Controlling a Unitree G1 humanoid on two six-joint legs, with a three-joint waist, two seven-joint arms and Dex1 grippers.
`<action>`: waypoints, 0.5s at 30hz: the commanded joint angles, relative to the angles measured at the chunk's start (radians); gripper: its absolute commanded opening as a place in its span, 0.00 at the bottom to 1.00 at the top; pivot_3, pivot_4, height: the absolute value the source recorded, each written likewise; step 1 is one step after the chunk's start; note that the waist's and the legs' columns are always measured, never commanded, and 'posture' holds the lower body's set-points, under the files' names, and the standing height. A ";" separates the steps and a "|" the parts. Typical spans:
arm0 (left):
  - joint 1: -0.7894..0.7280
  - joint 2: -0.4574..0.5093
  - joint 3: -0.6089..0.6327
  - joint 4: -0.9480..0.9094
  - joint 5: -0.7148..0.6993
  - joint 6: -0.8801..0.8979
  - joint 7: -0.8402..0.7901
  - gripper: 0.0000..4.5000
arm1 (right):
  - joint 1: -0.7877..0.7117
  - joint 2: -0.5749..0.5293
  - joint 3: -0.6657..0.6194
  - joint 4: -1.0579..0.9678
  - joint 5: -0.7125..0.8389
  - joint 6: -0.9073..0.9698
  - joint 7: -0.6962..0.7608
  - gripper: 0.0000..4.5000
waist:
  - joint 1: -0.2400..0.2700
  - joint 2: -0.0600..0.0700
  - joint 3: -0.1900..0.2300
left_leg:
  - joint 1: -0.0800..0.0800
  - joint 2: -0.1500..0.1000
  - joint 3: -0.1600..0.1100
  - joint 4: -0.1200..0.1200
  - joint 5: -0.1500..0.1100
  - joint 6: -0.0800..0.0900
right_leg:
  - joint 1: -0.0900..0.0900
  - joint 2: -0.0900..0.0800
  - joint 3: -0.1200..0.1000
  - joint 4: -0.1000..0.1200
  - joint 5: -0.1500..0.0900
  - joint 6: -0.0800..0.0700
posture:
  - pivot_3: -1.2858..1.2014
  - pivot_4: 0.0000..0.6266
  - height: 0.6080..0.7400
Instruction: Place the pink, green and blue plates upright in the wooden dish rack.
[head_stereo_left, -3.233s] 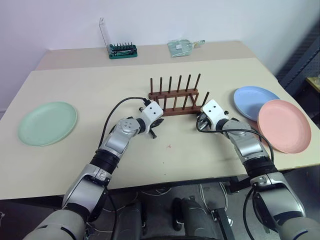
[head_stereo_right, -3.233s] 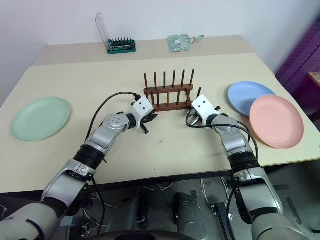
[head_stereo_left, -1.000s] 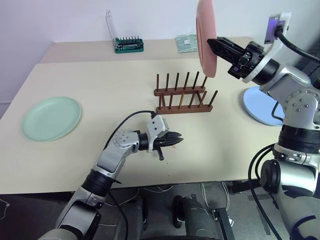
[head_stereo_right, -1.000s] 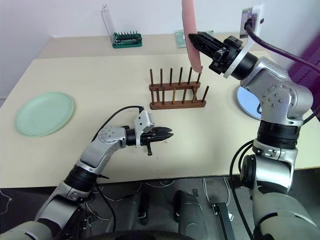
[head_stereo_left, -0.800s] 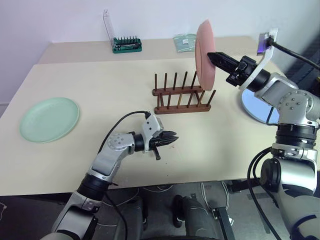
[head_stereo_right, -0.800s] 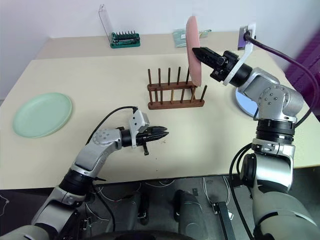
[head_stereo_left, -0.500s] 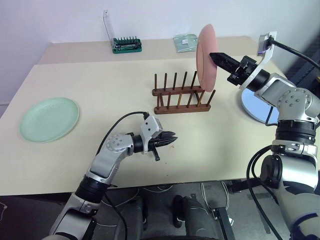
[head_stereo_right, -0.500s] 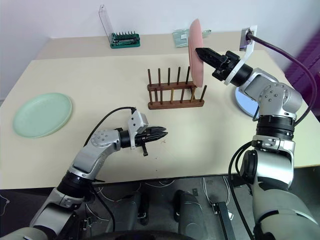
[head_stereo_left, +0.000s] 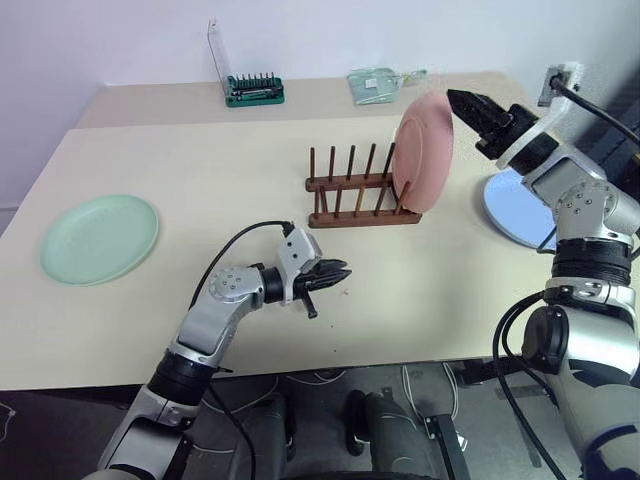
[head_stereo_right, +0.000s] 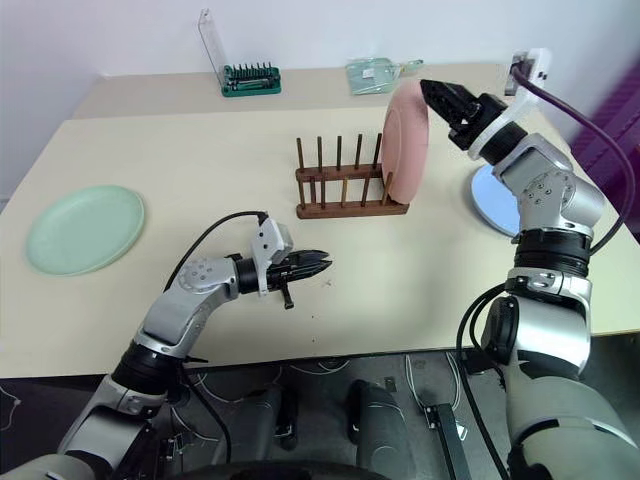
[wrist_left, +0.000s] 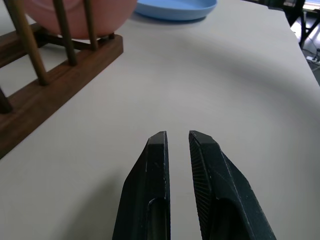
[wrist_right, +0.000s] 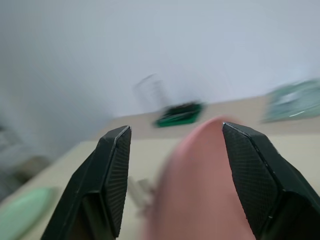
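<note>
Right eye view: the pink plate (head_stereo_right: 407, 142) leans in the wooden dish rack (head_stereo_right: 345, 186), right fingers (head_stereo_right: 446, 100) wide just above it. Left fingers (head_stereo_right: 310, 263) nearly shut, empty. Pull back slowly so it won't tip

Lighting's bright and even with soft shadows, but the right wrist shot is smeared with blur, pink plate (wrist_right: 200, 185) included.
</note>
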 joint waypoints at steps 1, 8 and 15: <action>-0.046 -0.043 0.108 -0.014 -0.025 -0.013 0.119 0.14 | -0.001 -0.064 0.045 -0.134 -0.119 -0.183 0.000 0.65 | 0.000 0.000 0.000 | 0.000 0.000 0.000 0.000 0.000 0.000 | 0.000 0.000 0.000 0.000 0.000 0.000 | 0.52 0.24 0.92; -0.133 -0.076 0.430 -0.052 0.042 0.033 0.599 0.77 | 0.137 -0.084 0.306 -0.587 -0.154 -0.151 0.197 0.66 | -0.022 0.000 0.000 | 0.003 0.002 0.000 -0.001 0.000 0.000 | 0.001 0.003 0.001 0.001 -0.001 0.001 | 0.52 0.24 0.92; -0.157 -0.018 0.825 -0.146 0.047 0.365 1.030 0.88 | 0.174 0.010 0.457 -0.689 -0.171 -0.140 0.237 0.66 | -0.019 -0.001 0.000 | 0.003 0.002 0.000 -0.001 0.000 -0.001 | 0.001 0.001 0.000 0.002 0.000 0.000 | 0.52 0.24 0.92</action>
